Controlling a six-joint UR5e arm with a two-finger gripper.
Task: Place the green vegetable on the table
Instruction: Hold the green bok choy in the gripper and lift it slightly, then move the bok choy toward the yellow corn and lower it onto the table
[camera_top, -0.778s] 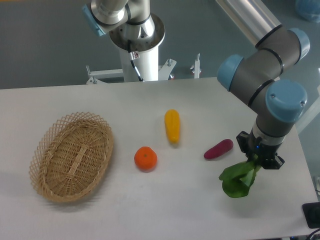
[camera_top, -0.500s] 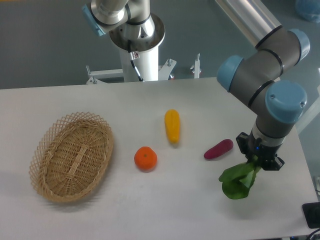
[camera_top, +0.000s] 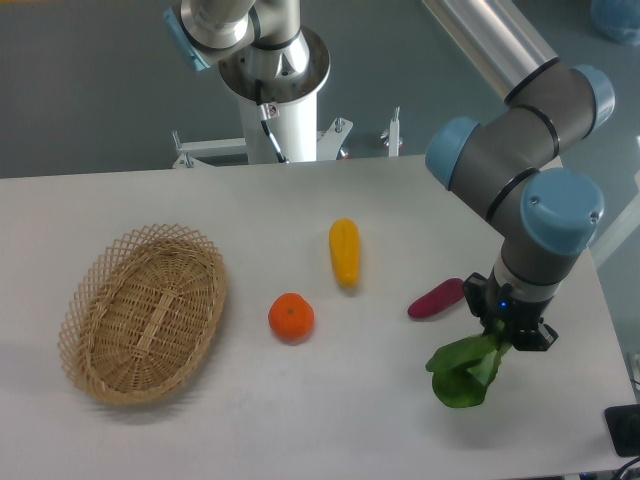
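The green vegetable (camera_top: 462, 372) has dark green leaves that hang down at the right front of the white table (camera_top: 330, 420). My gripper (camera_top: 507, 335) is shut on its stalk end and holds it from above. The leaf tips are low over the tabletop; I cannot tell whether they touch it. The stalk end is mostly hidden by the fingers.
A purple oblong vegetable (camera_top: 436, 298) lies just left of the gripper. A yellow oblong vegetable (camera_top: 344, 251) and an orange fruit (camera_top: 291, 317) lie mid-table. An oval wicker basket (camera_top: 143, 312) sits at the left. The table's right edge is close to the arm.
The gripper with the green vegetable has moved a little to the left and lower, toward the table's front.
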